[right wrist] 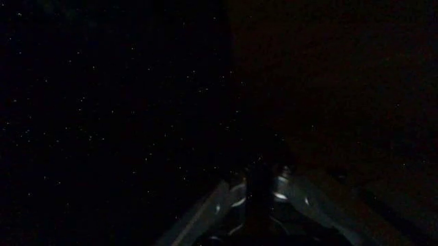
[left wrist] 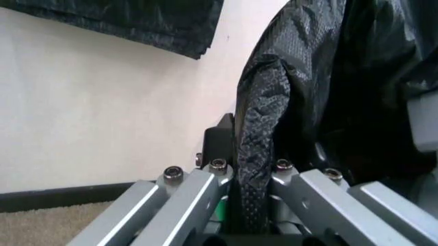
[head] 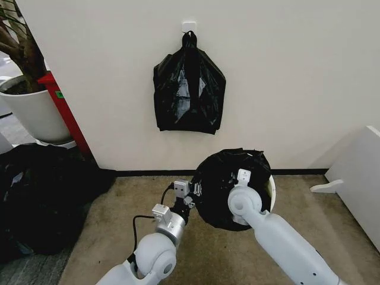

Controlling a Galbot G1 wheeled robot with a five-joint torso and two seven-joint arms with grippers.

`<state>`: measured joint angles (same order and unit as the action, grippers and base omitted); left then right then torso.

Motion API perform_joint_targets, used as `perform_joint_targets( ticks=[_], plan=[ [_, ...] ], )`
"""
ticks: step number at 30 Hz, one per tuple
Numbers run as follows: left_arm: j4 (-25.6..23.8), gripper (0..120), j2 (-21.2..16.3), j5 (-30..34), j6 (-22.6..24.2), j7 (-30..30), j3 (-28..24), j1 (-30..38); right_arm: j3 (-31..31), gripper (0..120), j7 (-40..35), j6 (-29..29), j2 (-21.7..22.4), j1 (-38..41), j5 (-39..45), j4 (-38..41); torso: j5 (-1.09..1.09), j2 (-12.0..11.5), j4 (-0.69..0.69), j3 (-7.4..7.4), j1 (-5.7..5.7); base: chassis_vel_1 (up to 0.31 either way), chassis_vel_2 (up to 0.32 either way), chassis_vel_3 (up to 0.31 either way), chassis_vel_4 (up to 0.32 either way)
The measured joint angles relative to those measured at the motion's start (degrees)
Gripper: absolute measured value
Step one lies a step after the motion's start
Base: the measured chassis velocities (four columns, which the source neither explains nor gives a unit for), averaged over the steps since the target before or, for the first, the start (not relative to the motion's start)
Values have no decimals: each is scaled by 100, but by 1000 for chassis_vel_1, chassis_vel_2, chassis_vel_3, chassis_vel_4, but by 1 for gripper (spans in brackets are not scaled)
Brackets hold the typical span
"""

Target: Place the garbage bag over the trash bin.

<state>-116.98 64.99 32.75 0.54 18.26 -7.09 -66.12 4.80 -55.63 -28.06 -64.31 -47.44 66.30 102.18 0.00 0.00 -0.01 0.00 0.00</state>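
Beige carpet by the white wall: the thin glossy black garbage bag (head: 222, 181) is draping over the small cream-white trash bin (head: 271, 189). Left gripper (left wrist: 252, 177) is pinching its edge, jaws closed on film; right gripper (head: 243, 178) is reaching inside, jaws unclear. Stretching evenly should avoid tearing.

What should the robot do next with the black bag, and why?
Probably pull the bag edge down on the right side: the left gripper pinches a fold, but the bin rim shows bare there.

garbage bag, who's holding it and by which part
The left gripper pinches a fold at the garbage bag's edge; the right gripper's hold cannot be told.
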Motion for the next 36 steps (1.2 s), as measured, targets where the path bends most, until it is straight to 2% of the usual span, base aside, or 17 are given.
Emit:
perform_joint_targets(
  ticks=[13, 22, 25, 27, 30, 33, 35, 36],
  plan=[
    [256, 1, 108, 12, 1, 45, 12, 75, 368, 0, -265, 33, 307, -224, 232, 1387, -1, 0, 1, 0, 0, 0, 0, 0, 0],
    [524, 1, 183, 92, 55, 144, 72, 196, 380, 0, -162, -89, 780, -527, 249, 2550, 1, 0, 1, 0, 0, 0, 0, 0, 0],
    [613, 1, 214, 115, 99, 178, 122, 224, -2, 12, 116, -246, 1089, -771, 237, 3316, 0, 0, 1, -1, 0, 0, 0, 0, 0],
    [622, 1, 215, 128, 108, 182, 128, 229, -110, 15, 213, -266, 1150, -839, 230, 3434, -2, 0, 1, -1, 0, 0, 0, 0, 0],
    [641, 1, 192, 186, 153, 203, 153, 272, -734, 30, 780, -357, 1506, -1341, 5, 4003, 1, 0, -1, -1, 0, 0, 0, 0, 0],
    [649, 1, 180, 191, 171, 203, 253, 254, -946, 41, 836, -375, 1840, -1587, -167, 4162, 0, 1, -3, -1, -1, 0, 0, 0, 0],
    [623, 1, 182, 189, 187, 208, 352, 186, -1004, 49, 768, -420, 1961, -1603, -168, 4172, 0, 1, 1, 0, 0, 0, 0, 0, 0],
    [623, 1, 182, 189, 187, 208, 352, 186, -1004, 49, 768, -420, 1961, -1603, -168, 4172, 0, 1, 1, 0, 0, 0, 0, 0, 0]
  ],
)
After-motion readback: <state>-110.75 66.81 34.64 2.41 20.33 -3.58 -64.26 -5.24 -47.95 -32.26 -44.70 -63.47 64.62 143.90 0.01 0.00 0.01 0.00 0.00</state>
